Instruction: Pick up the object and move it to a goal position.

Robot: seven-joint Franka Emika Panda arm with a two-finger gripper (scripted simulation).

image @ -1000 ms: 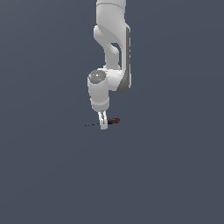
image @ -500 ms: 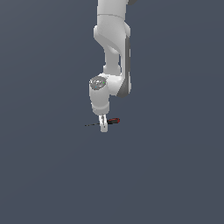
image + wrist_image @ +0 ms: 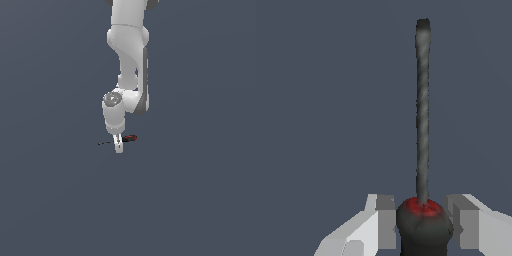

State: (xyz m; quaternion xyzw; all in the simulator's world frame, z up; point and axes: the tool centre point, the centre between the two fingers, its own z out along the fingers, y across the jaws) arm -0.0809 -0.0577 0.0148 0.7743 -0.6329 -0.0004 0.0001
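Screwdriver [image 3: 422,125] lies flat on a plain dark grey surface, directly under a white robot arm [image 3: 128,60] that reaches straight down. The end effector [image 3: 118,145] straddles the black handle, one finger [image 3: 378,220] on each side, close against it or touching; whether it grips cannot be told. In the exterior view, the thin shaft points to that view's left, the red-marked handle to its right.

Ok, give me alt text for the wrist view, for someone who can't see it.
The gripper has its two pale fingers on either side of the screwdriver, straddling the black handle near its red band. The thin dark shaft runs straight away from the camera over a plain grey floor.
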